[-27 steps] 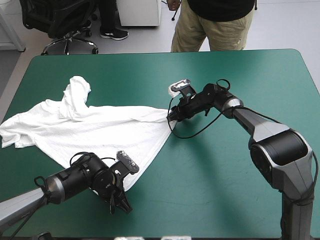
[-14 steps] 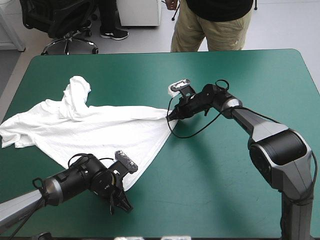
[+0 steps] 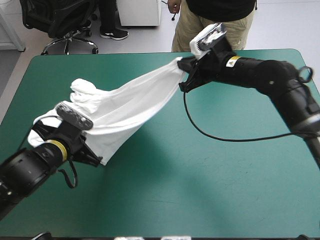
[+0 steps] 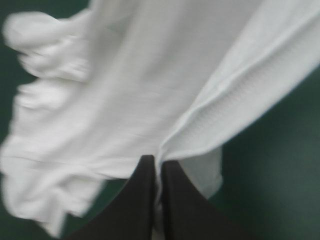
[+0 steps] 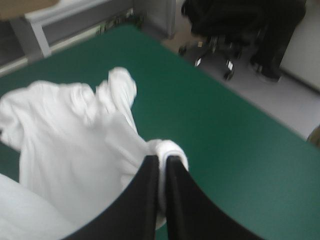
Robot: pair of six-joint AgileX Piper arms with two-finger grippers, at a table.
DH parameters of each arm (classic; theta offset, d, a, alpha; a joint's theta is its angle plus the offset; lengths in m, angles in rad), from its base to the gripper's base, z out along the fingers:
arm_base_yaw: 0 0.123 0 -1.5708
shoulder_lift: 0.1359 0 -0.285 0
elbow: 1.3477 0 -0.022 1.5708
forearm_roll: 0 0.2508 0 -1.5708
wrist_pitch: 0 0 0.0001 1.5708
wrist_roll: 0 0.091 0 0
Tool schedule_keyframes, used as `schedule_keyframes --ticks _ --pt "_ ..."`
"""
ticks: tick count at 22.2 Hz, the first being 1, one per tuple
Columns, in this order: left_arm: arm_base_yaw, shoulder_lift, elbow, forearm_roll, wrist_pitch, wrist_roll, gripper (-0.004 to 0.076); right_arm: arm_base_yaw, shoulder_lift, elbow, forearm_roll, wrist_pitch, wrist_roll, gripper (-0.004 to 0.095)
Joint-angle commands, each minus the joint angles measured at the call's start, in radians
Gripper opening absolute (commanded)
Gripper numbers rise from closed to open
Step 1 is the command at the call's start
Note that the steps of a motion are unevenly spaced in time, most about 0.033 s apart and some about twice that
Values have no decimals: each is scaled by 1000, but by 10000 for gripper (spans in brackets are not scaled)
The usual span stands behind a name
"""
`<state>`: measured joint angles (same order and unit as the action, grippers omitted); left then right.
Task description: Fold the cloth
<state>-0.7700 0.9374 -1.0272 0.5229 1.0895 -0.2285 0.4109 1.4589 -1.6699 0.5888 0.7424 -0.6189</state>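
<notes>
Both my arms have risen since a moment earlier, when the T-shirt [image 3: 127,107] lay spread on the teal-green surface [image 3: 210,175]. It is now drawn up into a taut white band between my two pairs of jaws. My left jaws are all but shut, with a hemmed edge of the fabric pinched between them. My right jaws are clamped the same way on a small bunched fold. The long axis of the garment runs straight from one grip to the other, slanting from my left jaws on the near side up to my right jaws near the far edge. A crumpled mass, perhaps the sleeves, sags beside my left jaws. I cannot tell whether it touches the surface. As I judge it, the lift marks the move from grasping to shaking the shirt out, and no fold has yet been made.
</notes>
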Motion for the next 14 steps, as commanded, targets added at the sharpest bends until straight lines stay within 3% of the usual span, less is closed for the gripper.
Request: schedule_keyframes --ticks 1,5,9,14 --pt "-4 3 -205 179 -37 37 -9 -5 -119 -147 33 -56 -5 -13" --pt "-6 96 -548 291 -110 177 -9 -5 -162 -381 -20 12 0 -13" --pt "-6 227 -1008 270 -200 322 -9 -5 -164 -661 -53 80 0 -13" --pt "-6 317 -1310 197 -216 448 -9 -5 -164 -842 -110 135 25 -13"
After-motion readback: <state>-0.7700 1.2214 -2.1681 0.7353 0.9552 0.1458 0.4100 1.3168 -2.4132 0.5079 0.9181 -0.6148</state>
